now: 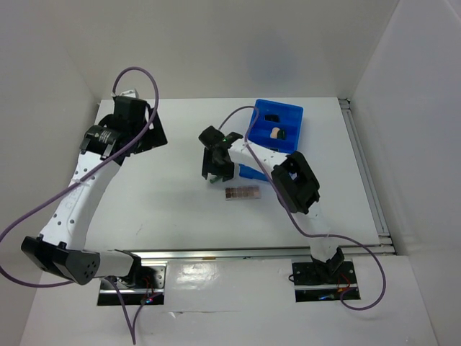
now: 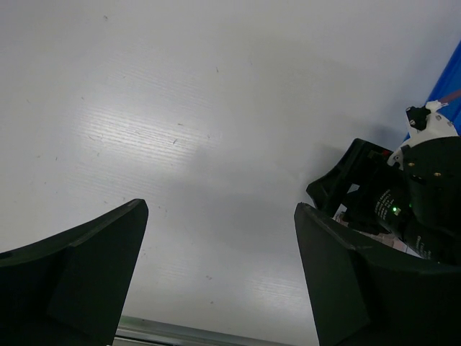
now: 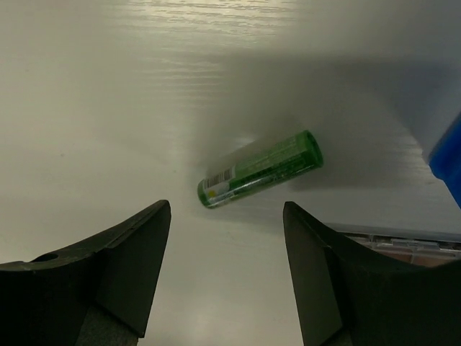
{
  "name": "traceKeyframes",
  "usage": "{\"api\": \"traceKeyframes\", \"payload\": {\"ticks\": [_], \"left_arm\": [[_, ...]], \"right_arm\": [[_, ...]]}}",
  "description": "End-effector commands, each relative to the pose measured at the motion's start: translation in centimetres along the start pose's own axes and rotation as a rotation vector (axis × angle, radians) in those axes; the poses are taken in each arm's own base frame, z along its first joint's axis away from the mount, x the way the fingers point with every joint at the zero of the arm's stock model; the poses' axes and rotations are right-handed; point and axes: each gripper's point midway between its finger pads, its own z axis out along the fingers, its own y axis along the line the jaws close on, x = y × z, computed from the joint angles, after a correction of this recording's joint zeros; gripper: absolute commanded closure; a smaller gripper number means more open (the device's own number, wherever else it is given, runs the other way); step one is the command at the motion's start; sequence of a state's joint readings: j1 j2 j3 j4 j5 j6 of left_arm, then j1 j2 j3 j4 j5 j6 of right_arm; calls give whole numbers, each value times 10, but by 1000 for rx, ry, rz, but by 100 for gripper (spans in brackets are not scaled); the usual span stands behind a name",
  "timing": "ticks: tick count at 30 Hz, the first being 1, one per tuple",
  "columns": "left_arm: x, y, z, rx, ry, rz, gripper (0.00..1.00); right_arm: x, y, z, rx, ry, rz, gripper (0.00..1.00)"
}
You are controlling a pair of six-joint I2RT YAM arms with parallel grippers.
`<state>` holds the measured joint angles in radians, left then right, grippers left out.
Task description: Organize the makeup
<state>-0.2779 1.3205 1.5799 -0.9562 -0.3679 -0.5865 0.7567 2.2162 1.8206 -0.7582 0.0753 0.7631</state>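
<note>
A green tube with a barcode label [image 3: 259, 169] lies on the white table just ahead of my right gripper [image 3: 225, 209], which is open, empty and hovers low over it. In the top view that gripper [image 1: 216, 171] is at the table's middle and hides most of the tube. A brown-pink palette strip [image 1: 241, 193] lies just to its near right, and its edge shows in the right wrist view [image 3: 403, 245]. The beige sponge [image 1: 276, 132] and dark items [image 1: 271, 117] lie in the blue bin [image 1: 292, 112]. My left gripper [image 1: 144, 130] is open and empty at the far left [image 2: 220, 209].
The blue bin stands at the back right, with a corner showing in the right wrist view [image 3: 448, 155] and in the left wrist view [image 2: 450, 79]. The right arm's wrist [image 2: 403, 202] shows in the left wrist view. White walls enclose the table. A metal rail [image 1: 238, 252] runs along the near edge.
</note>
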Motion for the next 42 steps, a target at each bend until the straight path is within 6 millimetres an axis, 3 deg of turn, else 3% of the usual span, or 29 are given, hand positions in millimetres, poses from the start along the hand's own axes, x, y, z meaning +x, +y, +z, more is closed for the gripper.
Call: {"api": "traceKeyframes", "payload": {"ticks": [1, 9, 14, 19, 20, 23, 27, 31, 37, 38, 42], "left_arm": [[-4, -2, 2, 12, -22, -23, 3], [-3, 0, 1, 12, -22, -13, 3], [-5, -2, 1, 16, -30, -16, 3], [-5, -2, 1, 16, -30, -16, 3], [-5, -2, 1, 16, -30, -16, 3], [-5, -2, 1, 16, -30, -16, 3], [-5, -3, 5, 16, -30, -7, 3], [-5, -3, 5, 16, -30, -7, 3], [-12, -2, 5, 0, -49, 0, 4], [-12, -2, 5, 0, -49, 0, 4], [-10, -3, 7, 7, -43, 1, 4]], "right_arm": [[-14, 7, -6, 26, -36, 57, 29], [-8, -4, 21, 98, -18, 80, 27], [-21, -9, 38, 163, -45, 15, 33], [-24, -7, 38, 206, -74, -54, 58], [-25, -9, 40, 209, -82, -68, 70], [-42, 9, 18, 147, -158, -95, 87], [-83, 36, -43, -3, -311, -152, 93], [-118, 28, -78, -42, -378, -133, 95], [-169, -27, -132, 23, -568, -20, 95], [-168, -32, -135, 40, -576, -17, 95], [-185, -90, -132, 154, -573, 57, 95]]}}
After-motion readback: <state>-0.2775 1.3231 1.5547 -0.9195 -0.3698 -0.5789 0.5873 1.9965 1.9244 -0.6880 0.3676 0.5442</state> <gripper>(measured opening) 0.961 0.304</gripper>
